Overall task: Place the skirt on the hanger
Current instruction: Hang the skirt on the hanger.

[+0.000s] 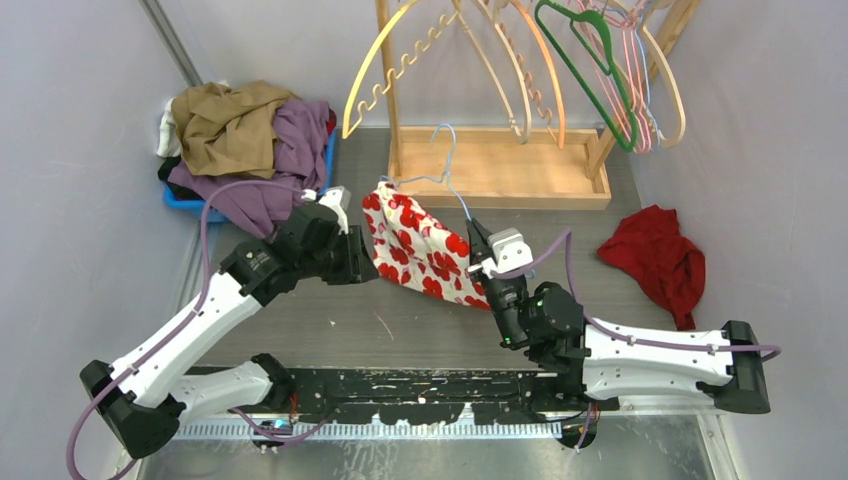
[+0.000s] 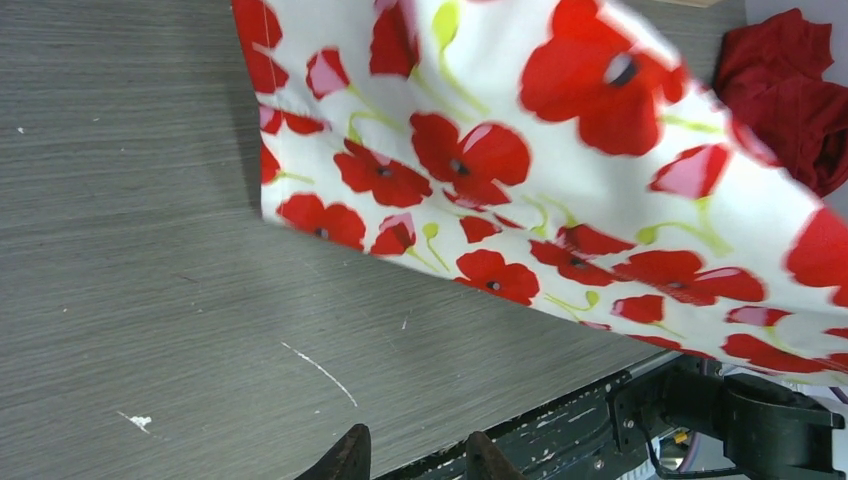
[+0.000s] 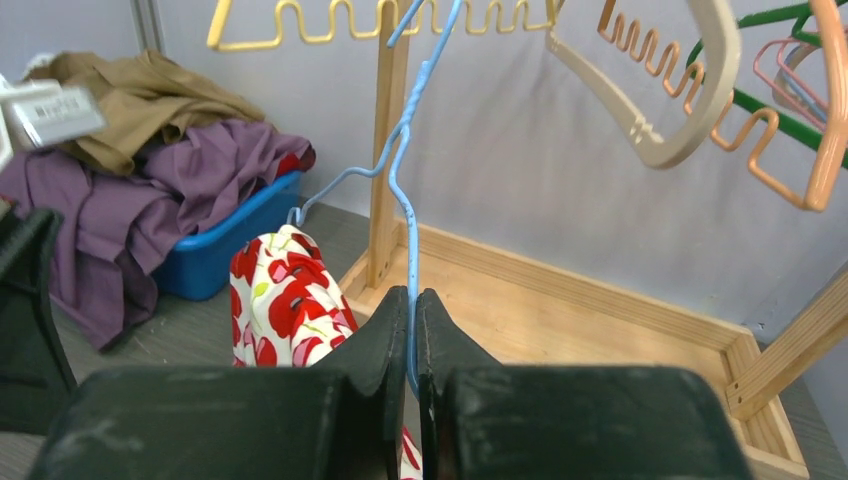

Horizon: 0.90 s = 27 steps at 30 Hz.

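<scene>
Poppy-print skirt (image 1: 420, 250) draped on the blue wire hanger (image 3: 411, 255), hanging between the 2 arms over the grey table (image 1: 330, 320). Right gripper (image 3: 412, 310): fingers pressed together on the hanger's wire. Left gripper (image 2: 415, 462): fingertips apart, gripping nothing, just beside the skirt's left edge.

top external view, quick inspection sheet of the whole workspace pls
surface: grey table, a few white scuffs
job's things: poppy skirt, top corner at the end of the blue hanger
clutter: red garment; clothes pile in blue bin
claws: right claw shut on hanger wire; left claw open, holding nothing
cables: purple cable looped off each arm
surroundings: wooden rack with spare hangers
</scene>
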Motion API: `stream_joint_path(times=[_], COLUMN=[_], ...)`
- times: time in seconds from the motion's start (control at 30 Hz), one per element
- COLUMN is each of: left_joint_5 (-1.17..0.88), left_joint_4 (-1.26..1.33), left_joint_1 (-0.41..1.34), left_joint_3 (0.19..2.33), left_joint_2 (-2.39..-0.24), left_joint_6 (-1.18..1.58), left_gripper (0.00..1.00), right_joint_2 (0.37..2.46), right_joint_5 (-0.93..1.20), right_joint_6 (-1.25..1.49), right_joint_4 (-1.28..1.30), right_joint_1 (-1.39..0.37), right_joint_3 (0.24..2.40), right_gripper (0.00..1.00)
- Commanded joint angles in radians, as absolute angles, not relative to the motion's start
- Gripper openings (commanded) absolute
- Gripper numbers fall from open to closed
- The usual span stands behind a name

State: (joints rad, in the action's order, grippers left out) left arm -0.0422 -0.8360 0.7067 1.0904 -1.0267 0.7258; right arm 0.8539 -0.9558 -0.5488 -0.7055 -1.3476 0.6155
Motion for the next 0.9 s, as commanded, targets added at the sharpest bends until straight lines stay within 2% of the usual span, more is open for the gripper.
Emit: stream_joint_path(times=[0.0, 0.5, 0.87], left_joint_5=[-0.068, -0.029, -0.017], left_joint_4=[-0.765, -0.808, -0.848], left_joint_1=[0.721, 0.732, 0.730], left_joint_3=[1.086, 1.030, 0.991], left_joint_2=[-1.006, -0.902, -0.819], left_joint_6=[0.730, 0.731, 0.721], left_gripper=[0.40, 0.40, 0.40], right_joint_2=[0.852, 0.948, 1.039], right_joint_5=[-0.907, -0.960, -0.880], right_joint_6=[-0.594, -0.746, -0.615], right_joint_4=[-0.827, -0.703, -0.422], right_joint_1=[-1.354, -1.329, -1.089], right_joint_3=[0.728, 0.974, 1.213], right_gripper=[0.01, 0.01, 0.01])
